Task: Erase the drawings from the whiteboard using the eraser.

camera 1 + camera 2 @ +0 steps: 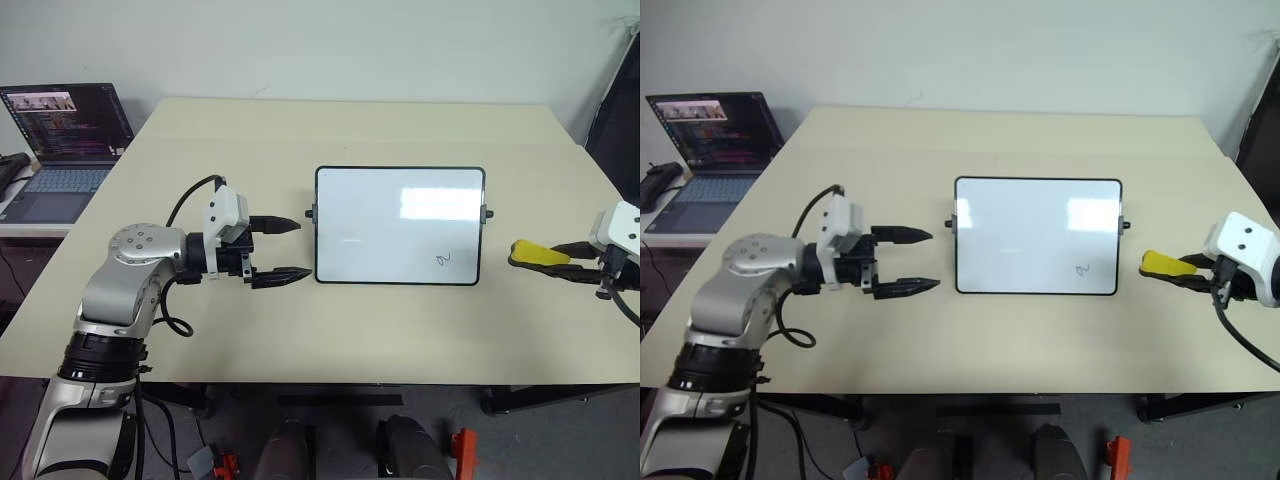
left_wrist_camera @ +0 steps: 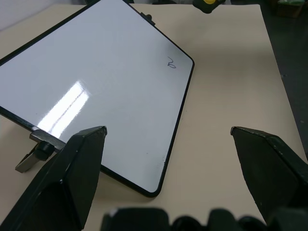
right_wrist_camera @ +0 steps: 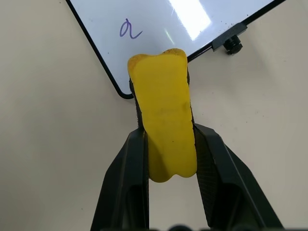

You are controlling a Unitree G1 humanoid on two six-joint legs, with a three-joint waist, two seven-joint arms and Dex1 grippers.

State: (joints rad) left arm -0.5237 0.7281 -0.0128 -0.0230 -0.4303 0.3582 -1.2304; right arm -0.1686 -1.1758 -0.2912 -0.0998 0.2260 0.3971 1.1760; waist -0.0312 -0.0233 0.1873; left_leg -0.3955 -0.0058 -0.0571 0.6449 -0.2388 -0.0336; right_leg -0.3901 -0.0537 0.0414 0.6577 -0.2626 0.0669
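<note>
Yellow foam is what you should look at first: the eraser sits clenched between the two black fingers of your right tool, pinched along its sides so that its far end sticks out past the fingertips, which leaves that end free to press on a surface. The right tool hangs off to the right of the board, just past its right knob, so the eraser is clear of the glossy face and touches nothing there. The board stands propped up near the middle of the worktop, long side across. You can see one scribble on it, a small loop near the lower right corner; the rest of the white face looks clean, so I judge most of the wiping done and this last mark the job in hand. It happens to be the corner nearest your loaded tool, which makes the reach short. Your left tool waits released, fingers spread wide, pointing at the board's left edge and just short of it, not touching. That is a sensible place for bracing the frame against sliding when the eraser rubs, though for now it holds nothing.
</note>
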